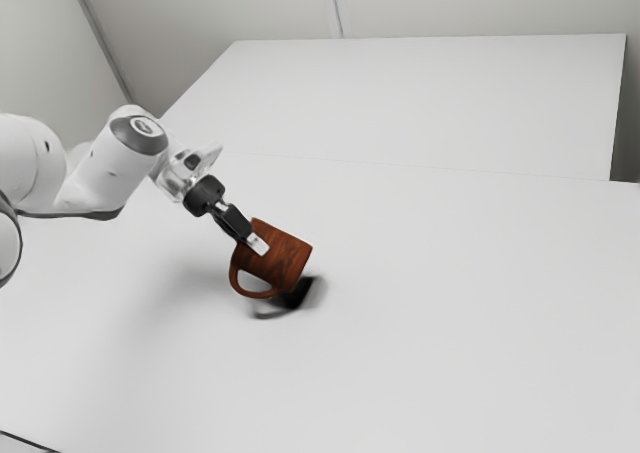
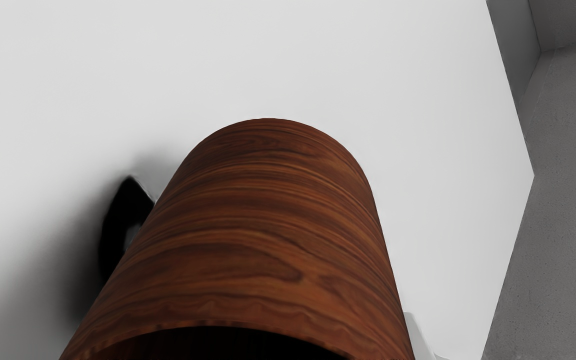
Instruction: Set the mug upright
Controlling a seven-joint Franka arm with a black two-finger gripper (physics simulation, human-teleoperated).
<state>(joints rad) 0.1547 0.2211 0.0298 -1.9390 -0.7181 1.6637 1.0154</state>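
In the exterior view the brown wood-grain mug [image 1: 284,259] is tilted, its handle [image 1: 250,291] toward the lower left and its shadow on the table beside and below it. The black gripper [image 1: 257,244] reaches the mug from the upper left, a pale fingertip lying against its side. The wrist view has the mug [image 2: 263,225] lengthwise, its dark open mouth nearest the hand. There the gripper [image 2: 243,345] holds the mug's body, one pale finger [image 2: 418,337] along its side; the other is hidden. The mug looks held clear of the table.
A wide white table [image 1: 430,343] extends around the mug. Its edge and a corner [image 2: 525,175] appear in the wrist view, with grey floor [image 2: 563,225] beyond. Pale walls [image 1: 450,3] stand behind the table in the exterior view.
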